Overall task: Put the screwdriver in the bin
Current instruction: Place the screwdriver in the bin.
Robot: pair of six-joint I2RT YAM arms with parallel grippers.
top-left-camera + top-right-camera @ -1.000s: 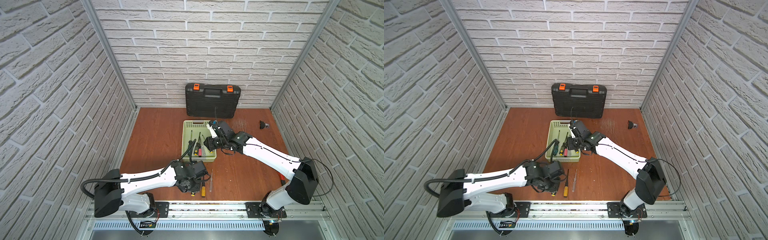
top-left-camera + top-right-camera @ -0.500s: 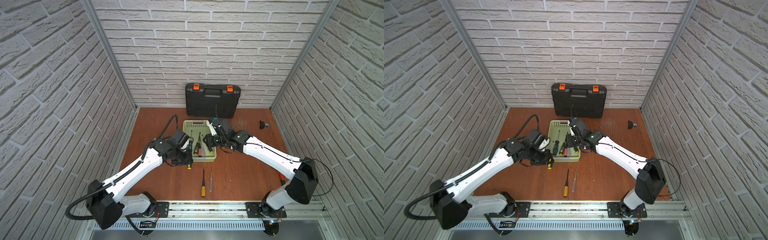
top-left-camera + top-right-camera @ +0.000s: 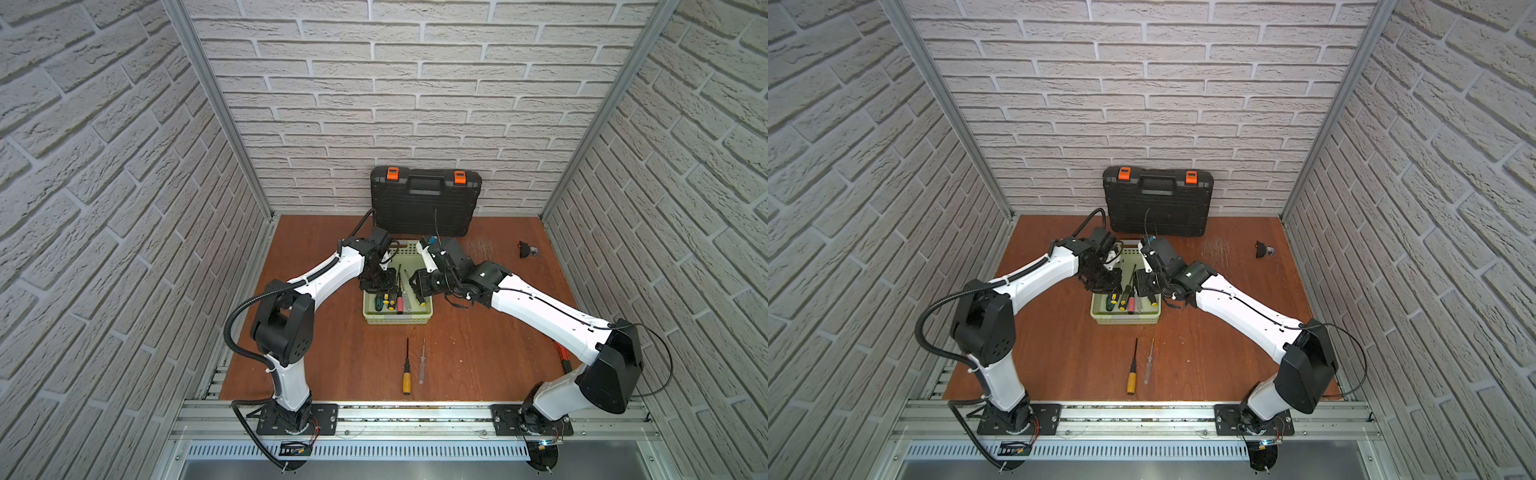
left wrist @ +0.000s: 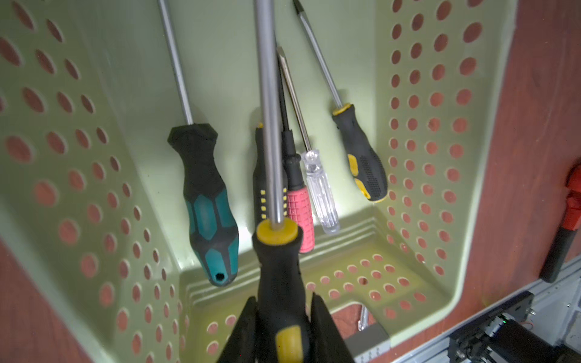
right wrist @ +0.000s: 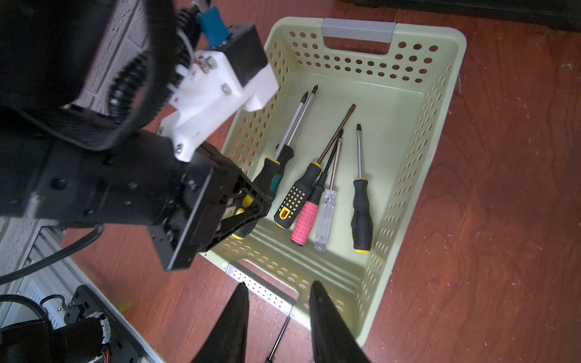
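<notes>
Screwdriver [image 4: 278,261] was pinched by left gripper [image 4: 283,297] over bin [image 4: 226,78]; right gripper [image 5: 278,284] spread, empty.

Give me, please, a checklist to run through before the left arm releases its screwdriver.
1. Left jaws shut on held screwdriver: ok.
2. Held screwdriver over the bin: ok.
3. Free bin floor beside five lying screwdrivers: ok.
4. Right jaws empty: ok.
5. Drop height gentle: cannot tell.
6. All screwdrivers binned: not ok; yellow-handled screwdriver and clear-handled screwdriver lie on the table.
</notes>
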